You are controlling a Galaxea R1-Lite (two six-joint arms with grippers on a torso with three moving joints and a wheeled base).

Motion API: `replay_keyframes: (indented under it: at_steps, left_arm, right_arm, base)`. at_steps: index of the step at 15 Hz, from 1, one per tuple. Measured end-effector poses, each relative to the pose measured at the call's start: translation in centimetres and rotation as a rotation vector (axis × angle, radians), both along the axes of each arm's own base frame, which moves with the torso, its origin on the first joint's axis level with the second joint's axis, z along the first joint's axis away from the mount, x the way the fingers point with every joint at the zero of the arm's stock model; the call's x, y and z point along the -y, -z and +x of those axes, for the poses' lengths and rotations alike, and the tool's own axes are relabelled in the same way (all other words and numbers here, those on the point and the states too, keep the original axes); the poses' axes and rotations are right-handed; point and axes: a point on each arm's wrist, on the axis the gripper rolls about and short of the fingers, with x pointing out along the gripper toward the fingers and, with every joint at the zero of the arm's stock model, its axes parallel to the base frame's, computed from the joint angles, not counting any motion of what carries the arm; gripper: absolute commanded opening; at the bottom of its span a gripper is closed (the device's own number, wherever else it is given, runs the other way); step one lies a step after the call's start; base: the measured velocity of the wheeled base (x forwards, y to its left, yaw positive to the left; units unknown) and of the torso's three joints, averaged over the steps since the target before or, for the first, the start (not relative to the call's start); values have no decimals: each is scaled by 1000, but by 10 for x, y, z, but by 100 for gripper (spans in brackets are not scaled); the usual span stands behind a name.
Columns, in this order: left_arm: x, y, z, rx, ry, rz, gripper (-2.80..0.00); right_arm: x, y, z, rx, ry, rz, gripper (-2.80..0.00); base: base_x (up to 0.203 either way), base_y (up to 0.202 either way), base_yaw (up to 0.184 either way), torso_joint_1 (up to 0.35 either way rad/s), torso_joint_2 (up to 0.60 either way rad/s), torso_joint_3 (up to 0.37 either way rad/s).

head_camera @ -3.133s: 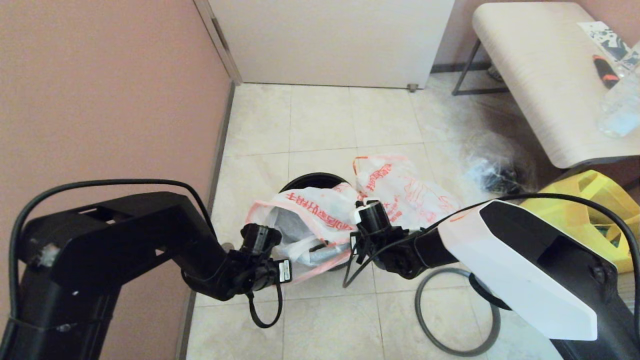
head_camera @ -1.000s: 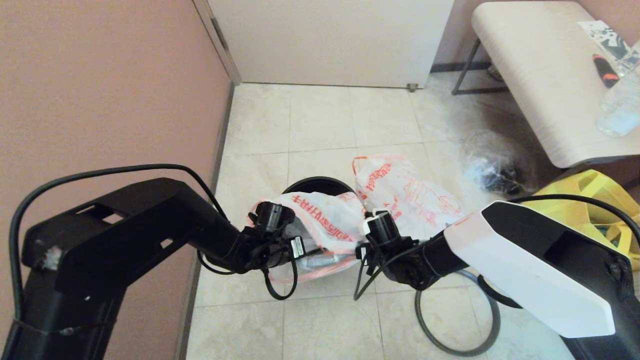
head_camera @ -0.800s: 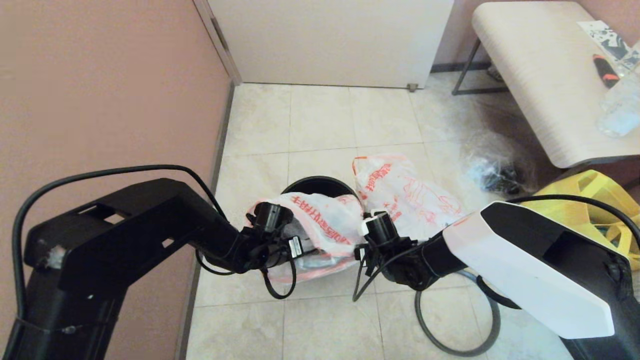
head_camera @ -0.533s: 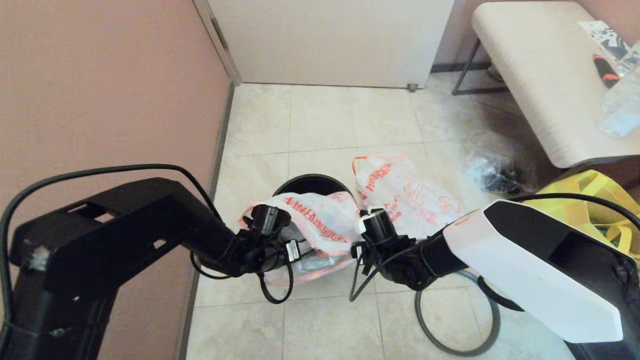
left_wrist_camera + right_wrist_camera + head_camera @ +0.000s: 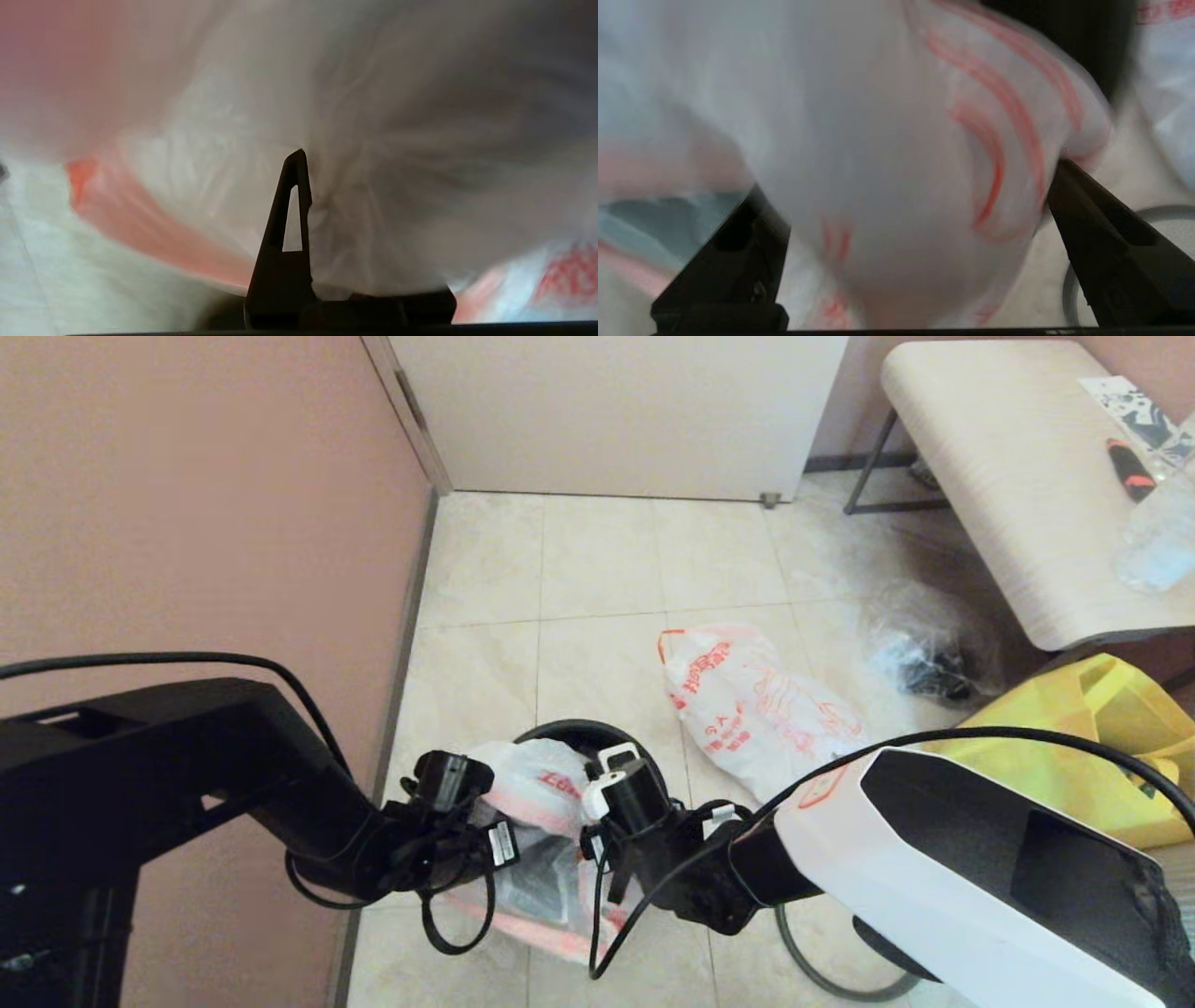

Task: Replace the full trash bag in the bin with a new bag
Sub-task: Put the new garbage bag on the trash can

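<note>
The black bin [image 5: 567, 729] stands on the floor tiles between my two arms, its dark grey hoop [image 5: 789, 947] lying loose on the floor to its right. The new bag [image 5: 537, 784], thin white film with red lettering, is draped over the bin's near side. My left gripper [image 5: 313, 186] is shut on a fold of that film; only one finger [image 5: 285, 219] shows, the other is under the plastic. My right gripper [image 5: 906, 177] is open wide, with the bag's film [image 5: 878, 140] bulging between its fingers. The full trash bag [image 5: 756, 700] lies on the floor right of the bin.
The pink wall [image 5: 187, 523] runs close along the left arm. A clear plastic bag with dark contents [image 5: 920, 658] and a yellow fabric tote [image 5: 1102, 737] sit at the right, below a pale bench [image 5: 1008, 476]. Bare tiles stretch from the bin to the door.
Both arms have drawn back toward me and higher, pulling the new bag along; the bin now stands nearer. The left jaws have closed onto the film.
</note>
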Motion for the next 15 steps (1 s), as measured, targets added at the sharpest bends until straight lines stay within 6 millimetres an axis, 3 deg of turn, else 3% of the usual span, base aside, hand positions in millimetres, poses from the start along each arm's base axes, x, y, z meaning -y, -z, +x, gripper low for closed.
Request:
replay_keyframes:
  at_steps: [3,6,10,11,15]
  left_arm:
    - [-7,-2,4,8,-4,-24,-280]
    - [-9,-17,3,25,-4,-47,-280]
    - [-12,-39,-5,-56,3,-151,-280]
    - [-13,-42,-6,-58,1,-155,-280]
    - [-13,-37,-7,-76,-8,-155,-280]
  right_arm:
    - [2,-3,-5,-4,7,-13,0]
    - [11,-29,-19,1,3,24,0]
    - [27,-63,-54,-25,-52,38,0]
    - [28,-68,-59,-22,-59,41,-280]
    - [29,-72,-68,-23,-75,40,-280]
  base:
    - [0,0,0,0,0,0]
    - [0,0,0,0,0,0]
    - [0,0,0,0,0,0]
    - [0,0,0,0,0,0]
    - [0,0,0,0,0,0]
